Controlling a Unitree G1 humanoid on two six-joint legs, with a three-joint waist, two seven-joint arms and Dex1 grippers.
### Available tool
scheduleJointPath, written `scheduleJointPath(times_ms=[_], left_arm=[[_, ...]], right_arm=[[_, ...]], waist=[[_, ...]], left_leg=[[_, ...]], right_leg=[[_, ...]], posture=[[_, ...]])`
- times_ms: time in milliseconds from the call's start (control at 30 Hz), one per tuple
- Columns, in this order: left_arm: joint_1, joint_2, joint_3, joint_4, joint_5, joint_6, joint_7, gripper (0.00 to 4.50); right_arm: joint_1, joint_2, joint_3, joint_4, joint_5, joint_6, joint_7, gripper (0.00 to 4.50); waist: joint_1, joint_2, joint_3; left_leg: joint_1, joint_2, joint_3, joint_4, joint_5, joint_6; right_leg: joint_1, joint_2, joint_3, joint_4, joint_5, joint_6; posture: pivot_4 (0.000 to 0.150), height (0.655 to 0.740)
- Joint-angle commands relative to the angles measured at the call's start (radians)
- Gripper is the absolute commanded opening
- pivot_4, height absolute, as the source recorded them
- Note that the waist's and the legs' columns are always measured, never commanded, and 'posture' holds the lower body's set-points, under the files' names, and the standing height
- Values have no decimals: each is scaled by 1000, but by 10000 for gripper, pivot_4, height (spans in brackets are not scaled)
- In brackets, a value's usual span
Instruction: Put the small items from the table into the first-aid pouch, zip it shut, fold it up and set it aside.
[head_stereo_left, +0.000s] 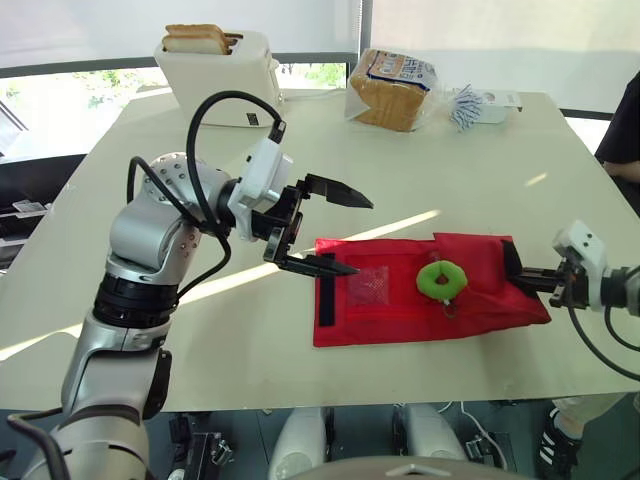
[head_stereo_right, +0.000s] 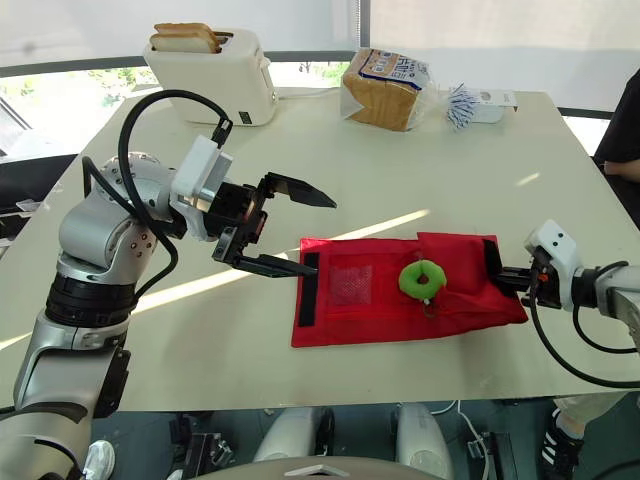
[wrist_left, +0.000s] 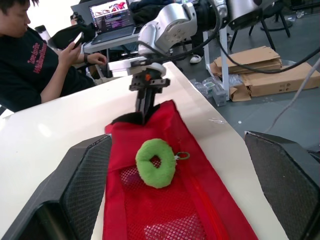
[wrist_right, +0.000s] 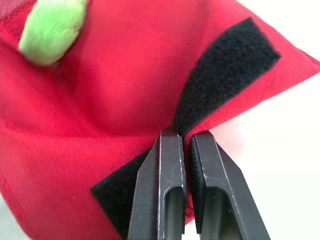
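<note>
Both hands are on my screens. My right hand (head_stereo_left: 522, 277) is pinched tight on the right end of the red pouch (head_stereo_left: 400, 315), its fingers closed over the black fastening strip (wrist_right: 225, 80). My left hand (head_stereo_left: 360, 238) hangs at the pouch's left end with its fingers spread wide. The pouch lies on the counter (head_stereo_left: 400, 150), and a green ring (head_stereo_left: 440, 278) rests on it near the middle.

Both head eyes look forward and down over the bench (head_stereo_left: 400, 160). The left wrist view faces along the pouch (wrist_left: 200, 200); the right wrist view sits close against it.
</note>
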Motion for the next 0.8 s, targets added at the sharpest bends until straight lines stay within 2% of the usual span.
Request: scheduleJointPath(times_ms=[33,133,333,400,633,800], left_arm=[[1,14,32,-34,-9,-1,9,45000],[10,22,38,-39,-9,2,13,45000],[42,37,47,-49,-6,5,23,45000],[58,41,51,-54,-6,9,33,45000],[188,57,94,-94,-28,82,132,45000],[340,49,112,-147,-9,236,335,45000]], right_arm=[[20,-2,-9,-42,8,17,35,513],[63,1,-43,-67,15,11,38,8854],[170,22,-201,-123,35,-83,32,37950],[213,31,-258,-151,42,-129,39,44405],[307,118,-418,-315,153,-213,64,44405],[317,91,-465,-459,284,-91,58,44405]], waist=[[2,0,0],[3,0,0],[3,0,0],[5,0,0],[1,0,0],[2,1,0]], left_leg=[[0,1,0,0,0,0],[0,1,0,0,0,0],[0,1,0,0,0,0],[-1,1,0,0,0,0],[0,2,0,0,0,0],[0,3,0,0,0,0]], right_leg=[[0,0,0,0,0,0],[0,0,0,0,0,0],[0,0,0,0,0,0],[0,0,0,0,0,0],[0,0,0,0,0,0],[0,0,0,1,0,0]], posture=[[1500,7400],[1500,7400],[1500,7400],[1500,7400],[1500,7400],[1500,7400]])
